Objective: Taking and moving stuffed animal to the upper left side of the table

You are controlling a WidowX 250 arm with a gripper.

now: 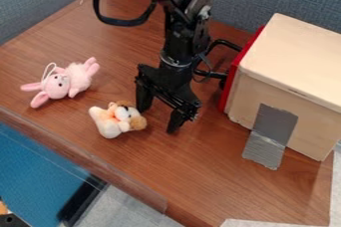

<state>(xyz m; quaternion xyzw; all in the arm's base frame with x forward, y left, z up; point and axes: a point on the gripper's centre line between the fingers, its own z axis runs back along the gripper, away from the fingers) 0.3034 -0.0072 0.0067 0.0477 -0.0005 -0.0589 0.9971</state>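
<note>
The black gripper (158, 117) hangs low over the middle of the table, its two fingers spread apart with nothing between them. Just beside one finger lies a small white and brown stuffed animal (114, 119) with a patch of orange, on its side near the front edge. A pink stuffed rabbit (61, 82) with a thin white loop lies farther left, apart from the gripper.
A wooden box (286, 66) with a red edge and grey tape stands at the right. The brown table (220, 186) ends in a front edge at the lower left. Blue-grey partitions rise behind and at the left, and a black cable loops beside the arm.
</note>
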